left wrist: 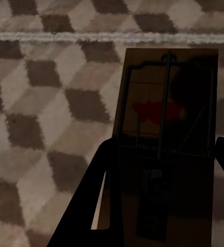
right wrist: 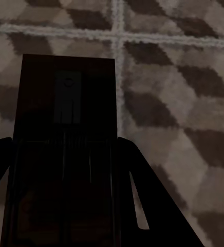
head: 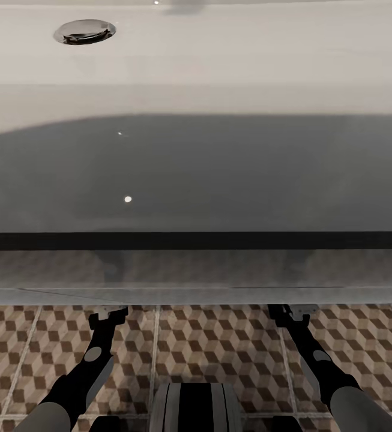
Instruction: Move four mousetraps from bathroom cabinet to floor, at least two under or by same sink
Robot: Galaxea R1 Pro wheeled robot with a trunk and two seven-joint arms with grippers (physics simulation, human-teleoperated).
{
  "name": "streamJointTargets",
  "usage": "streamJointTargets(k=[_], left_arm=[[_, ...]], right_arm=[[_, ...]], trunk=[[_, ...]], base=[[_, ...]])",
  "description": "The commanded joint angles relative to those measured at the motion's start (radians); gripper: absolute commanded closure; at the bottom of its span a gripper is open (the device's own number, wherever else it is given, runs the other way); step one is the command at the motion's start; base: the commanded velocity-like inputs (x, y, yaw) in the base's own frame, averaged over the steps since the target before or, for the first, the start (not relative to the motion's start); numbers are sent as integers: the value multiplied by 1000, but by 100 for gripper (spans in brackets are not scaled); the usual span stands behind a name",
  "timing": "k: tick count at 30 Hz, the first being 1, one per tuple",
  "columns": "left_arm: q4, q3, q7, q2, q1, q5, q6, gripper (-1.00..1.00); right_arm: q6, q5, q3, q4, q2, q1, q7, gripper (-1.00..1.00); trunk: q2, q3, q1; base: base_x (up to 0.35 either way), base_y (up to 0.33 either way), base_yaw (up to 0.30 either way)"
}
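Observation:
The white sink (head: 232,66) spans the head view from above, with its chrome drain (head: 84,31) at the far left. Below its front edge lies the cube-patterned bathroom floor (head: 220,348). My left gripper (head: 108,314) and right gripper (head: 287,312) reach toward the floor beneath that edge, tips partly hidden. In the left wrist view my left gripper (left wrist: 166,144) is shut on a dark-brown mousetrap (left wrist: 153,113) with a wire bar and red patch. In the right wrist view my right gripper (right wrist: 64,141) is shut on another mousetrap (right wrist: 68,92). Whether either trap touches the tiles I cannot tell.
The sink's front rim (head: 196,294) overhangs the grippers closely. My dark base (head: 196,405) sits at the bottom centre between both arms. Pale grout lines (left wrist: 91,37) cross the tiles just beyond each trap.

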Motion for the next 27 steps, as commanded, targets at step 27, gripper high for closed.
streamJointTargets(k=[27], left_arm=[[-11, -8, 10, -26, -1, 9, -2, 100]], right_arm=[[-4, 9, -9, 0, 1, -1, 0, 100]], trunk=[[0, 0, 0]], base=[[0, 0, 0]])
